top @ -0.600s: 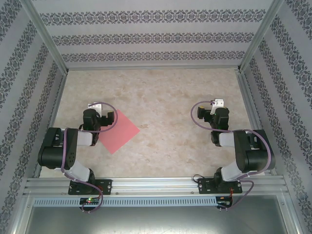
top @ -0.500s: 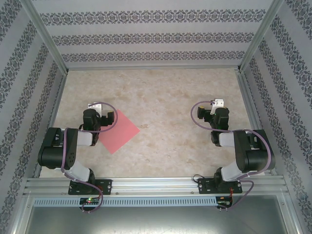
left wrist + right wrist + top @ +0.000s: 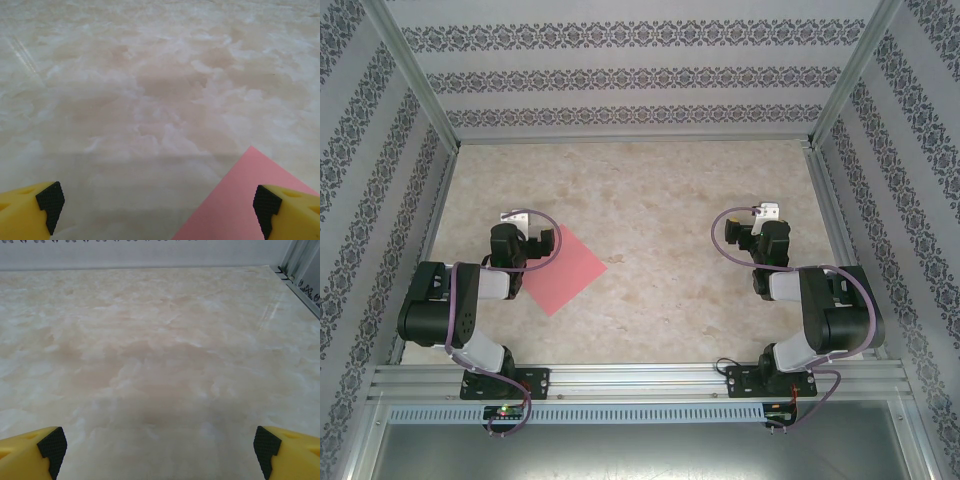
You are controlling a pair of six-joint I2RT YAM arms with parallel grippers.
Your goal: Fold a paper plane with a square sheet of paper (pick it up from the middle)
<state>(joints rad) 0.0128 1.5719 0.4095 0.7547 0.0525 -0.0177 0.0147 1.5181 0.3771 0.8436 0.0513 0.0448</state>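
Nothing folded yet: the square sheet of paper [image 3: 568, 268] lies flat on the table [image 3: 660, 200], one corner under the left gripper [image 3: 157, 205], whose jaws are spread and empty. The right gripper [image 3: 157, 446] gapes too. Pickup and every crease remain.

Open table [image 3: 680, 200] mid-workspace; patterned walls [image 3: 620, 80] close 3 sides; rail [image 3: 640, 378] along near edge.

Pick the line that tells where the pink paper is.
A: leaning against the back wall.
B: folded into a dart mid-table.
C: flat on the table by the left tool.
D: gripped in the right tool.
C: the pink paper lies flat and unfolded on the table, with one part of it right beside the open left tool.
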